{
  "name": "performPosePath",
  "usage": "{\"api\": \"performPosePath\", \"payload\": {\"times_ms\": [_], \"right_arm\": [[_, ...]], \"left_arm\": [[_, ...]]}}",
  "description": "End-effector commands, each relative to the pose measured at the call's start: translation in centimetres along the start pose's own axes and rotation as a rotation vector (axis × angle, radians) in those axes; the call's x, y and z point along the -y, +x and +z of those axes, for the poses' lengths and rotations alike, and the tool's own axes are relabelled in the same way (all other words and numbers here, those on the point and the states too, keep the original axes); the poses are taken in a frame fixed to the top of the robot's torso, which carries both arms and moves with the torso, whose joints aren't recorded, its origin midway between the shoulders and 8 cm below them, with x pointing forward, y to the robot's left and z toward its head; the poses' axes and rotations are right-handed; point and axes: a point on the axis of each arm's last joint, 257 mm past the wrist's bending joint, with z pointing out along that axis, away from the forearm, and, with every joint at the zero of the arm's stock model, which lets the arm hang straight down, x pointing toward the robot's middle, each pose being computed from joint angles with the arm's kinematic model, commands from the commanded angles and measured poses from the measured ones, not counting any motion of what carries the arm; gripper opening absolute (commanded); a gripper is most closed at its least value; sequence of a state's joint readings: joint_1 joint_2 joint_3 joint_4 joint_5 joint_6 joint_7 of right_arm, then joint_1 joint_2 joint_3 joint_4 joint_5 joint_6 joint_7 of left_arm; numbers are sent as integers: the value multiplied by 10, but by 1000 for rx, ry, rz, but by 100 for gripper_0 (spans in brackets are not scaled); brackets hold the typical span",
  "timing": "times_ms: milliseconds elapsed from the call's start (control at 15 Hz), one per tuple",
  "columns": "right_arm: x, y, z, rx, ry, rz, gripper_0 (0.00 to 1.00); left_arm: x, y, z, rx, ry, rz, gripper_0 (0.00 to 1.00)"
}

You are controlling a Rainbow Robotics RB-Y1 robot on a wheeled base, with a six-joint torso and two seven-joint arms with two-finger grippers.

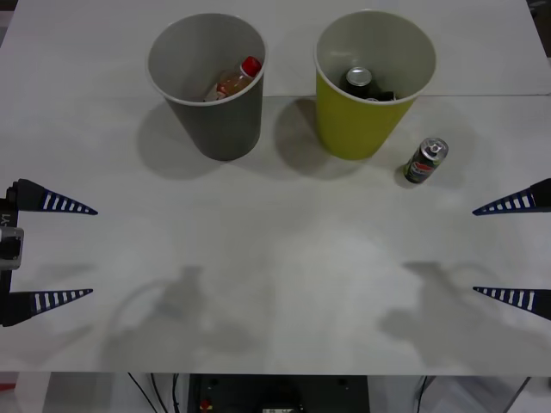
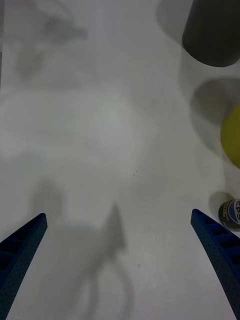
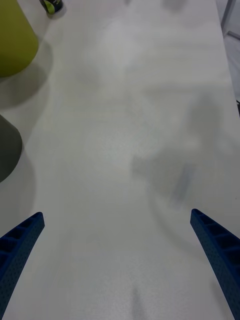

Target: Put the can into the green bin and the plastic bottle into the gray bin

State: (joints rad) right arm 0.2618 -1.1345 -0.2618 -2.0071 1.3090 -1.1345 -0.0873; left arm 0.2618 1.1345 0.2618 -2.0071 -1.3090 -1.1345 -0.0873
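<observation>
Both the left claw (image 1: 52, 251) and the right claw (image 1: 515, 249) hover wide open and empty over the table (image 1: 275, 284). The can (image 1: 426, 161) stands just beyond the right claw, beside the green bin (image 1: 372, 86). The plastic bottle (image 1: 234, 80) lies inside the gray bin (image 1: 211, 82), beyond the left claw.

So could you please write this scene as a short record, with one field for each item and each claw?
gray bin: upright on the table, holds the bottle
bottle: inside the gray bin, lying tilted, red cap up
green bin: upright, beside the gray bin, holds a dark can
can in bin: silver top visible
can: on the table beside the green bin, outside it
left claw: open, at the table's left edge, holds nothing
right claw: open, at the right edge, holds nothing
</observation>
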Motion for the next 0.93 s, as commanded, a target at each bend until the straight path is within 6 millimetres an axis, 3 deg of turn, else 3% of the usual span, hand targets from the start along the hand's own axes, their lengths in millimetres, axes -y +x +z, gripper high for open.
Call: {"api": "performPosePath", "payload": {"times_ms": [67, 133, 467, 933], "right_arm": [[0, 0, 0, 0, 0, 0, 100], [-10, 7, 5, 8, -8, 31, 100], [11, 6, 4, 12, 76, 9, 100], [27, 33, 13, 47, 318, 206, 100]], "left_arm": [[0, 0, 0, 0, 0, 0, 100], [0, 0, 0, 0, 0, 0, 100], [0, 0, 0, 0, 0, 0, 100], [0, 0, 0, 0, 0, 0, 100]]}}
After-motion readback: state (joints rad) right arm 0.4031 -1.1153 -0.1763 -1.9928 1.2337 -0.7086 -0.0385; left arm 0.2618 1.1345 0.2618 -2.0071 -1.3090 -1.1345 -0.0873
